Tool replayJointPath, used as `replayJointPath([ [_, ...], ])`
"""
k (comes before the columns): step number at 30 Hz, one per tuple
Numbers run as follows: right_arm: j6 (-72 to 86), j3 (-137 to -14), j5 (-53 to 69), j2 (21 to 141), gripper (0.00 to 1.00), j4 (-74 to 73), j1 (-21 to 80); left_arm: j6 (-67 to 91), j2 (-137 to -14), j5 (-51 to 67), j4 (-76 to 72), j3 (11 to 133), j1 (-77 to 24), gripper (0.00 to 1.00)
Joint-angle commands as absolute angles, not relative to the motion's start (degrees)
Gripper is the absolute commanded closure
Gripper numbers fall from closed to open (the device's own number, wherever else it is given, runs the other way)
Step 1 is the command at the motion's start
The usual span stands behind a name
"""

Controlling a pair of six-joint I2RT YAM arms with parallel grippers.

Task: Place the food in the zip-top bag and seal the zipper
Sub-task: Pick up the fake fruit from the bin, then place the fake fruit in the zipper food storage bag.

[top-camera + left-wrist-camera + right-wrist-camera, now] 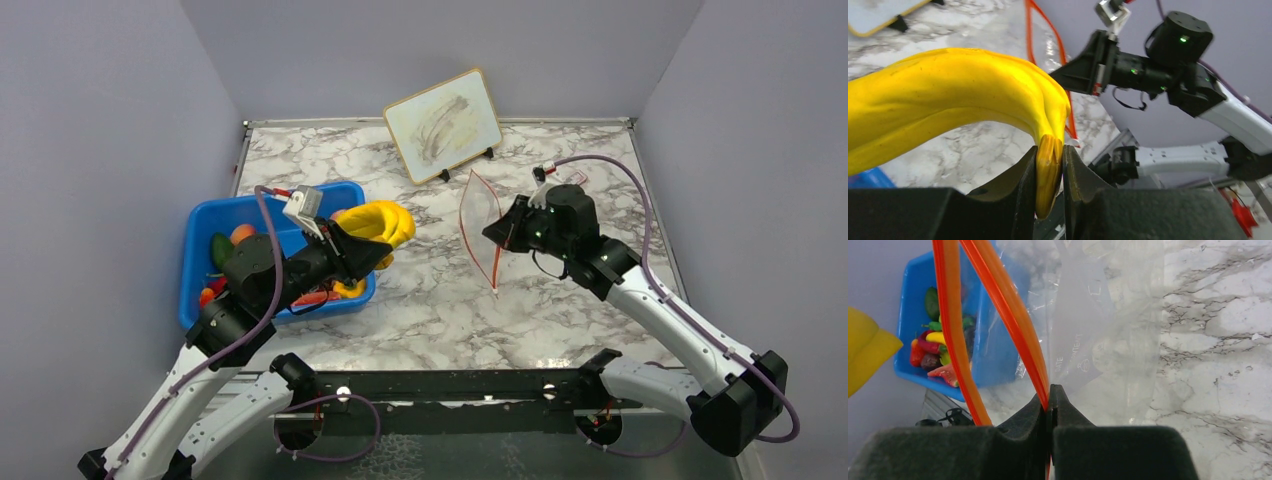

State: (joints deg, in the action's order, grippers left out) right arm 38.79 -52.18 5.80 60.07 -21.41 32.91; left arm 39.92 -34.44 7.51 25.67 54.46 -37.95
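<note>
1. The left gripper point(1049, 165) is pinching the stem end of the bananas point(948, 95) between narrowly set jaws. The yellow bunch is sticking out ahead of the fingers, lifted over the right-hand rim of the blue bin point(200, 262).
2. Gripping by the stem is leaving the bulky body free, probably so that it can enter an opening first without the fingers following it in.
3. The right gripper point(1050, 407) is clamping fully closed on one lip of the zipper point(1013, 325). It is holding the bag point(482, 215) up on edge over the middle of the table point(440, 310), well apart from the bin.
4. The other lip is hanging free, so the two orange strips are spreading apart and the mouth is gaping. It is facing toward the bananas, which looks like the reason for holding only one side.
5. From above, the bag's lower corner seems to be resting on the marble, though the view is too poor to be sure.
6. The rest of the food point(933, 347) is lying in the blue bin, and no piece is showing inside the bag, so the filling is likely only starting.
7. The bag is floppy and hanging from one lip, so a wide bunch risks pushing it aside rather than sliding in.
</note>
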Motion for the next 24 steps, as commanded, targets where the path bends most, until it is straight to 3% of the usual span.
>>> replayJointPath([
  [1,40.93,-50.66,9.8,59.24,0.99,-16.78,32.7,40.47,-33.93,24.45,9.77,51.89,-37.79,1.0],
  [13,41.48,-49.92,18.88,60.86,0.99,-12.36,32.7,52.92,-34.39,39.26,-15.34,43.68,-37.79,1.0],
  [24,45.22,-49.29,25.21,64.64,0.99,-7.69,32.69,58.61,-35.67,39.26,-23.83,43.16,-37.88,1.0],
])
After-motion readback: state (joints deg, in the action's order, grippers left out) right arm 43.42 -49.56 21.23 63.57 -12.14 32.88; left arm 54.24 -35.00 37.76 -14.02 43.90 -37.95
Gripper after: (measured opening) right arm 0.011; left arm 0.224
